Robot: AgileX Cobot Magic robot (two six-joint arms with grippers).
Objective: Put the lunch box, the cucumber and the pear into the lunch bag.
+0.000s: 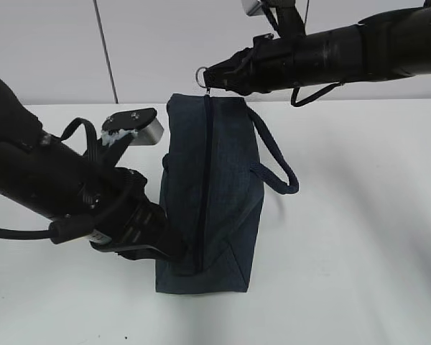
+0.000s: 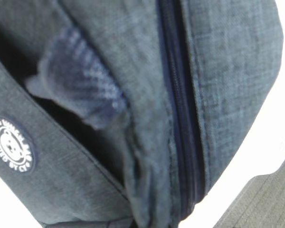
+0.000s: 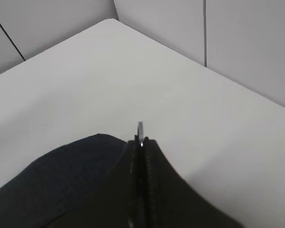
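The dark navy lunch bag stands in the middle of the table with its long zipper closed along the top. My right gripper is at the bag's far end, shut on the metal ring pull, which pokes out between the jaws in the right wrist view. My left gripper presses into the bag's near left end and pinches its fabric. The left wrist view shows bag fabric, the zipper and a strap handle. The lunch box, cucumber and pear are out of view.
The white table lies all round the bag, with a pale wall behind. One strap handle hangs off the bag's right side. A round white logo patch is on the bag's side.
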